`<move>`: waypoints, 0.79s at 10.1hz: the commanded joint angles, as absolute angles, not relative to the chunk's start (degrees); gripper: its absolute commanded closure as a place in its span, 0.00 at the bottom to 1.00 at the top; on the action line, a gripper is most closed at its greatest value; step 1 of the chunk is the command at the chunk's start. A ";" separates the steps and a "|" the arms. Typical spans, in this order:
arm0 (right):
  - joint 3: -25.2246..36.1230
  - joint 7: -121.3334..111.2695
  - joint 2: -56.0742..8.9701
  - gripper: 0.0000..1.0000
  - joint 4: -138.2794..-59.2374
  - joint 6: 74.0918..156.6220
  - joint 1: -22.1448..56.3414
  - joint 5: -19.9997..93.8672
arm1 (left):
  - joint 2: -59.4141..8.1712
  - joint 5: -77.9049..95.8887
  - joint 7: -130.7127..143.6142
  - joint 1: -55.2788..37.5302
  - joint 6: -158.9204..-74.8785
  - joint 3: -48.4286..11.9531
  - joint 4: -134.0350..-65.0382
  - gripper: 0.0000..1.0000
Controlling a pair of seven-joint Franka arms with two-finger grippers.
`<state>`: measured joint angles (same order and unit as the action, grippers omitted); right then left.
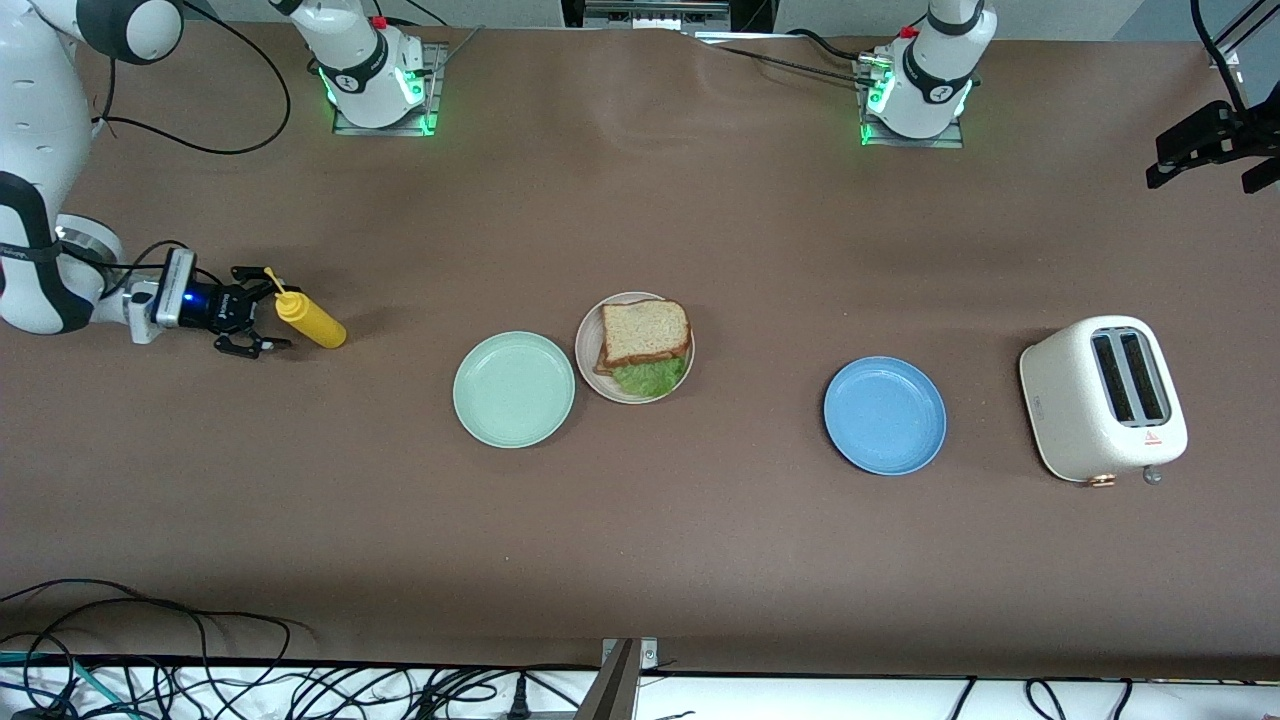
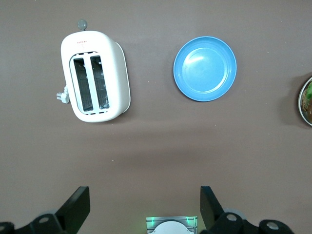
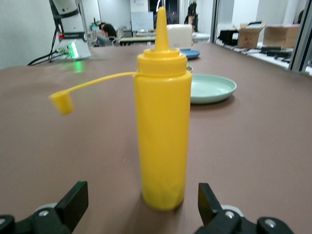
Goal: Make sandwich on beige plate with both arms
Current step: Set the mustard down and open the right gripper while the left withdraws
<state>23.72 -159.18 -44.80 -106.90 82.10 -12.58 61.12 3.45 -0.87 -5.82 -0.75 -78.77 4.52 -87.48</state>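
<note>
Brown table [image 1: 640, 540] — sandwich [image 1: 647, 340] on beige plate [image 1: 590, 362], mint-green plate [image 1: 514, 389] touching

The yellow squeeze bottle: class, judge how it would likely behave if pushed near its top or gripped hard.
The yellow squeeze bottle stands tall on a narrow base, so a push near its top would probably tip it. Its round body suggests it would then roll. It looks like soft plastic with its tethered cap off, so a hard squeeze from the open right claw might dent it or force contents out.

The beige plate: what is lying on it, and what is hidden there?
On the beige plate lies the sandwich: a bread slice on top, green lettuce showing under it at the edge nearer the front camera. The bottom slice is mostly covered; any filling besides lettuce cannot be seen.
</note>
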 commanded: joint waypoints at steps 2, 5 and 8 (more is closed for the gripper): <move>25.05 -158.25 -41.15 0.00 -99.08 81.04 -13.36 51.89 | 2.55 0.51 -5.71 -1.14 -78.84 3.60 -86.40 0.00; 24.96 -140.09 -38.95 0.00 -87.84 77.88 -13.36 44.07 | 2.20 1.32 -5.71 -1.23 -78.84 3.43 -86.22 0.00; 22.25 -113.65 -30.27 0.00 -84.99 78.92 -13.36 35.01 | 2.11 0.79 -5.71 -1.14 -78.84 1.59 -86.22 0.00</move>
